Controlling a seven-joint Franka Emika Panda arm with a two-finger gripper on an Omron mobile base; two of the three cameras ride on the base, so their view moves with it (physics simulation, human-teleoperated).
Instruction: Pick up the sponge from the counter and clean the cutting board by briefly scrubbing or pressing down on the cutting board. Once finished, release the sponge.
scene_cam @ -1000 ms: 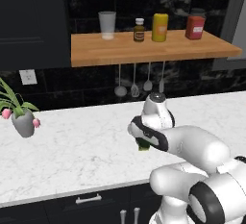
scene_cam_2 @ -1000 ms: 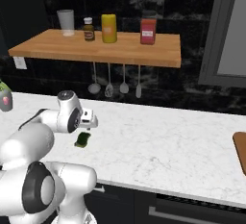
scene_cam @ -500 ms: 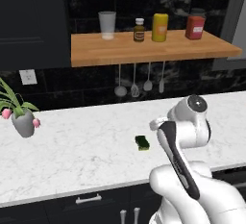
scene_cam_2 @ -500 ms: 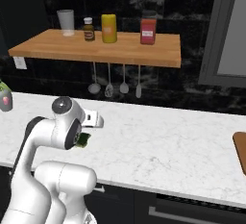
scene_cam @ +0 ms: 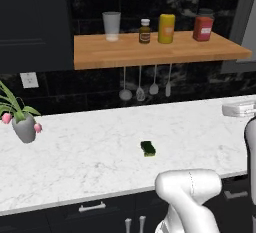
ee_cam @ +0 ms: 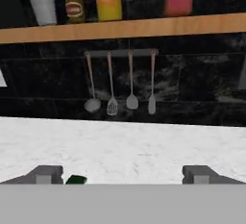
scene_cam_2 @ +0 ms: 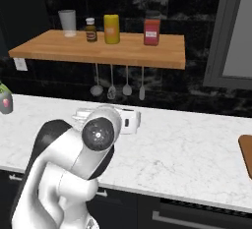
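The white marble surface [scene_cam: 90, 147] is carrying one sponge [scene_cam: 148, 148], lying free around the middle of its depth. A cutting board [scene_cam_2: 246, 153] corner is peeking in at the far right. One wall shelf [scene_cam: 150, 51] is holding four containers: a seemingly empty glass [scene_cam: 111, 26], a brown bottle [scene_cam: 144, 31], a yellow jar [scene_cam: 166, 28], a red canister [scene_cam: 202, 26]. Four utensils [ee_cam: 120, 105] are hanging below. The tool [ee_cam: 122, 175] is standing with fingers wide apart, gripping nothing.

Wooden wall shelf [scene_cam: 150, 53], carrying from left: clear glass [scene_cam: 111, 25], small brown bottle [scene_cam: 144, 31], yellow jar [scene_cam: 166, 28], red canister [scene_cam: 203, 25]. Four utensils [scene_cam: 146, 84] hang beneath it. Potted plant with pink flowers [scene_cam: 20, 119], far left. Wall outlet [scene_cam: 29, 80].
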